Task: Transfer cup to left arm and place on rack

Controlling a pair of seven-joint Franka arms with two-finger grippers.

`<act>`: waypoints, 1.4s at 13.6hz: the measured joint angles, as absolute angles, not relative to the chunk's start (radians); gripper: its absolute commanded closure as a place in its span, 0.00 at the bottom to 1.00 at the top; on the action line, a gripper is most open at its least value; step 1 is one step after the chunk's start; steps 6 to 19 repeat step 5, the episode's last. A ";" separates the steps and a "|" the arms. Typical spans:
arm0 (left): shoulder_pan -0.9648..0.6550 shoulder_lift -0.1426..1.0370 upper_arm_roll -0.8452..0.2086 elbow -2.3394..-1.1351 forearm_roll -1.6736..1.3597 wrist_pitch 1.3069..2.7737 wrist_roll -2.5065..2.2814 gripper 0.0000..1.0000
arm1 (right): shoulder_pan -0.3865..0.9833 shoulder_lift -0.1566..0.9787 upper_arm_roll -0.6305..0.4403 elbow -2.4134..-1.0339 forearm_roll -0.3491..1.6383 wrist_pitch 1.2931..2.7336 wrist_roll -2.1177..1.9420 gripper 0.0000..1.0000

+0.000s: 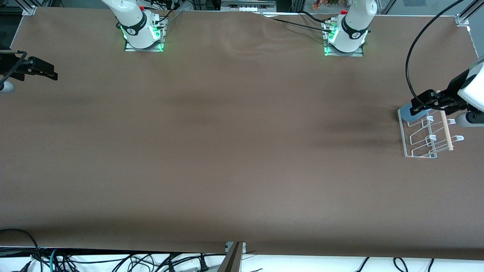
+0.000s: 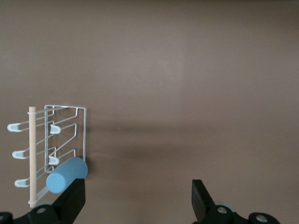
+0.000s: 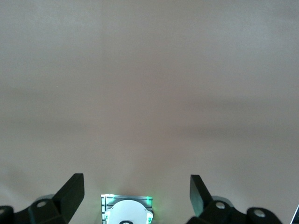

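The light-blue cup (image 1: 409,112) lies on its side on the end of the white wire rack (image 1: 423,139) that is farther from the front camera. The rack stands at the left arm's end of the table, with a wooden dowel (image 1: 446,130) across its hooks. My left gripper (image 1: 419,105) hangs over the cup, open and empty. In the left wrist view the cup (image 2: 67,175) rests on the rack (image 2: 70,126) beside one finger (image 2: 70,200) of the open left gripper (image 2: 138,198). My right gripper (image 1: 45,71) waits at the right arm's end of the table, open and empty (image 3: 137,193).
Brown cloth covers the table (image 1: 234,151). The right arm's base (image 1: 141,32) and the left arm's base (image 1: 346,34) stand along the table's edge that is farthest from the front camera. A black cable (image 1: 410,56) loops above the rack. The right arm's base also shows in the right wrist view (image 3: 126,212).
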State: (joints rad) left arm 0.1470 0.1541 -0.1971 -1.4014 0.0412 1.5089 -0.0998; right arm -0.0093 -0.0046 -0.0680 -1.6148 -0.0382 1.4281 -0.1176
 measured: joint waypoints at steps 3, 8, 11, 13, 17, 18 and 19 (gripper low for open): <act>0.121 0.152 -0.173 -1.402 0.040 1.489 -0.106 0.00 | -0.010 -0.005 -0.072 -1.614 -0.038 1.428 -0.118 0.00; 0.117 0.159 -0.168 -1.402 0.039 1.489 -0.107 0.00 | -0.010 -0.005 -0.072 -1.614 -0.038 1.427 -0.118 0.00; 0.117 0.159 -0.168 -1.402 0.039 1.489 -0.107 0.00 | -0.010 -0.005 -0.072 -1.614 -0.038 1.427 -0.118 0.00; 0.117 0.159 -0.168 -1.402 0.039 1.489 -0.107 0.00 | -0.010 -0.005 -0.072 -1.614 -0.038 1.427 -0.118 0.00; 0.117 0.159 -0.168 -1.402 0.039 1.489 -0.107 0.00 | -0.010 -0.005 -0.072 -1.614 -0.038 1.427 -0.118 0.00; 0.117 0.159 -0.168 -1.402 0.039 1.489 -0.107 0.00 | -0.010 -0.005 -0.072 -1.614 -0.038 1.427 -0.118 0.00; 0.117 0.159 -0.168 -1.402 0.039 1.489 -0.107 0.00 | -0.010 -0.005 -0.072 -1.614 -0.038 1.427 -0.118 0.00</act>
